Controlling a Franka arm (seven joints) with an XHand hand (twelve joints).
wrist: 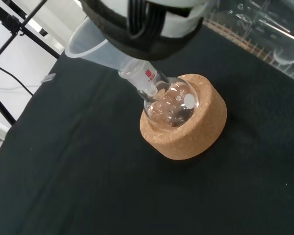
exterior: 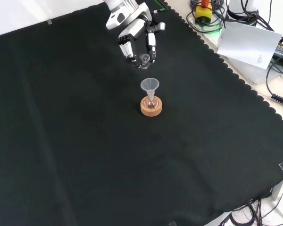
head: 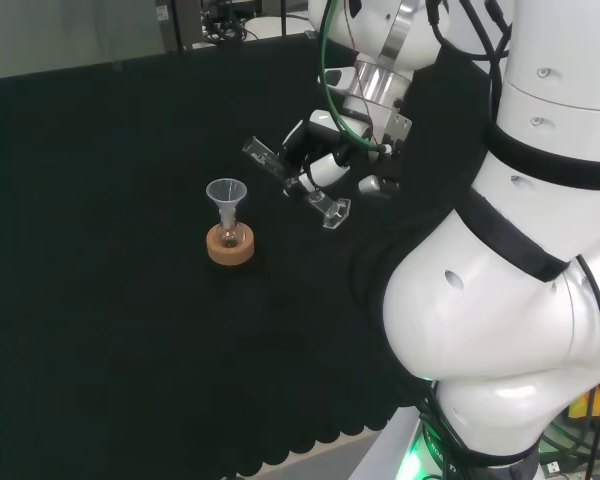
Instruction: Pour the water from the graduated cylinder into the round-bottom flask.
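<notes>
The robot hand [head: 325, 165] is hanging above the worktop [head: 100, 300] with its fingers curling round the graduated cylinder [head: 298, 186], which is lying tilted, close to level. In the head view its mouth end is pointing left toward the funnel [head: 226, 192] and its foot is sticking out to the right of the robot hand. The clear wall is making it hard to tell whether any water is sitting inside, and the fingers are covering its middle.

In the front view the robot hand [exterior: 137, 40] is reaching in from the top, and the graduated cylinder [exterior: 144, 59] is showing only as a faint ring between the fingertips, just above the funnel [exterior: 150, 84] and apart from it.

The round-bottom flask [wrist: 170, 104] is sitting upright in a cork ring [wrist: 198, 129] near the middle of the black cloth, with the funnel [wrist: 95, 46] standing in its neck. In the wrist view a dark part of the robot hand is cutting off much of the funnel's rim, and the bulb is showing glints, so its contents are unclear. At that view's corner, a blurred stretch of the graduated cylinder [wrist: 264, 29] with its scale marks is running off the edge.
</notes>
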